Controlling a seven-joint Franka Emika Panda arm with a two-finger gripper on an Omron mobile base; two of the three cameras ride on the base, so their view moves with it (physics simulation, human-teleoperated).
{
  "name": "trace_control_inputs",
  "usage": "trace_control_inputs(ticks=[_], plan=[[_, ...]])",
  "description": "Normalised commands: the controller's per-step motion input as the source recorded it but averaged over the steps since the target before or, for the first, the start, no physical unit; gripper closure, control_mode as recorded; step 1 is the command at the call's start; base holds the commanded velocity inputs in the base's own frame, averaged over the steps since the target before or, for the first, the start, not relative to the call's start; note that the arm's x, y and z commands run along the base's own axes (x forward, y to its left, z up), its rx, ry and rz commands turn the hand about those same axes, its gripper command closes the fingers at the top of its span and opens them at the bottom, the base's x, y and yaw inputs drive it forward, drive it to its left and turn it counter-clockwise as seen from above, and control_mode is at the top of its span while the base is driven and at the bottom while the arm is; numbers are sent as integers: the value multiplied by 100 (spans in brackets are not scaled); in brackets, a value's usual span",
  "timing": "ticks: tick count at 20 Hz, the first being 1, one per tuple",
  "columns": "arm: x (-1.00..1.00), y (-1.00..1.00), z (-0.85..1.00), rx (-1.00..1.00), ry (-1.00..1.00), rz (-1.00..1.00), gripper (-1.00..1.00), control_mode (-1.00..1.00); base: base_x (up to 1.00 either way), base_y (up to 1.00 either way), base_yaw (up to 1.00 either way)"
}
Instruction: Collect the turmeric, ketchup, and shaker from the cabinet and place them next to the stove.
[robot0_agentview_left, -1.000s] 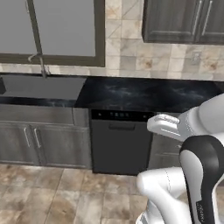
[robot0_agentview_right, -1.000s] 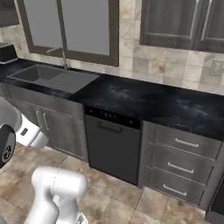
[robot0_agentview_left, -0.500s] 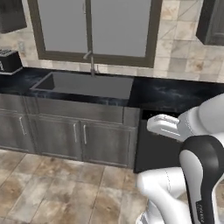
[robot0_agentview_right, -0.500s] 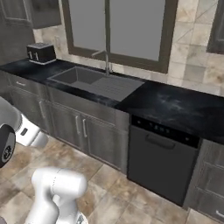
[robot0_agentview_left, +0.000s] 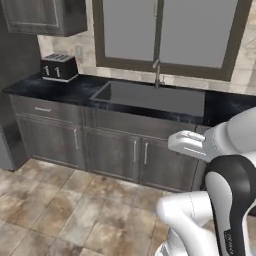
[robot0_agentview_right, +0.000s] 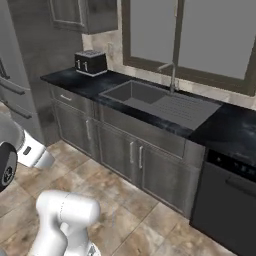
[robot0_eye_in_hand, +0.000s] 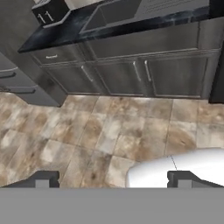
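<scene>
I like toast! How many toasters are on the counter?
1. The toaster sits on the black counter, at its far end left of the sink, under a wall cabinet. More could sit beyond the picture's edges.

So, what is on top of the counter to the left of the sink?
A black toaster stands on the dark counter, near its left end and apart from the sink. The counter behind the toaster is covered by it.
</scene>
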Motion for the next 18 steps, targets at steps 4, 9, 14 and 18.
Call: trace_control_inputs(ticks=[4,9,14,18], plan=[[0,0,0,0,0,0,-100,100,31,88,21],[0,0,0,0,0,0,-100,100,40,91,12],[0,0,0,0,0,0,-100,100,46,91,9],[0,0,0,0,0,0,-100,100,49,97,8]])
